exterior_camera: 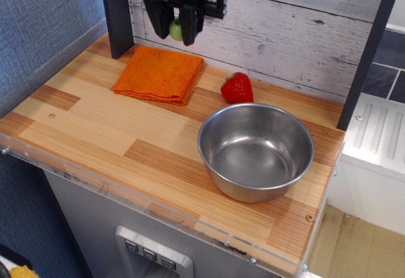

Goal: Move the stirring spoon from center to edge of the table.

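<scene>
My gripper [175,30] hangs high above the middle of the table [95,126], in front of the orange cloth [159,73]. Its two black fingers are shut on the light-green handle of the stirring spoon [176,30]. The spoon's grey head points right behind the fingers and is mostly hidden. The spoon is held well clear of the wooden surface.
A steel bowl [256,151] stands at the right centre. A red strawberry toy [237,88] lies just behind it. A dark post [116,12] rises at the back left. A clear acrylic strip [126,195] runs along the front edge.
</scene>
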Controlling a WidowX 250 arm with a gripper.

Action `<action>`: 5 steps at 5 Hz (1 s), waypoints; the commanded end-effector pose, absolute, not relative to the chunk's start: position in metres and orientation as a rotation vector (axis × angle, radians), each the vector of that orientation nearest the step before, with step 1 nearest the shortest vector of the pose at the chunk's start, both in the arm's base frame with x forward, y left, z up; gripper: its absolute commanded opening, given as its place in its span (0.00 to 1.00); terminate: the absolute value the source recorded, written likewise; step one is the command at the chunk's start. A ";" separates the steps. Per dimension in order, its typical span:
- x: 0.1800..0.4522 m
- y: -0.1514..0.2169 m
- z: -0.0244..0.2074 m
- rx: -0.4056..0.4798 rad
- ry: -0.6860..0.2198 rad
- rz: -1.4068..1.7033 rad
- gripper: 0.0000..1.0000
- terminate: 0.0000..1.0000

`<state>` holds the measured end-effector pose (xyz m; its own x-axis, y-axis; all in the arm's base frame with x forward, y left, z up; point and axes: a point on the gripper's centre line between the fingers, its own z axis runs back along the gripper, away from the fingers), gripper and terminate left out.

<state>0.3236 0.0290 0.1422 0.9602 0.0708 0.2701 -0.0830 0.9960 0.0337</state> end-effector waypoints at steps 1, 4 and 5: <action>0.296 0.079 0.158 0.061 -0.265 0.557 0.00 0.00; 0.250 0.102 0.106 0.060 -0.142 1.287 0.00 0.00; 0.241 0.096 0.084 0.053 -0.097 1.383 0.00 0.00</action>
<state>0.2454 0.1036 0.0733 0.1923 0.9781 0.0793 -0.9813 0.1925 0.0055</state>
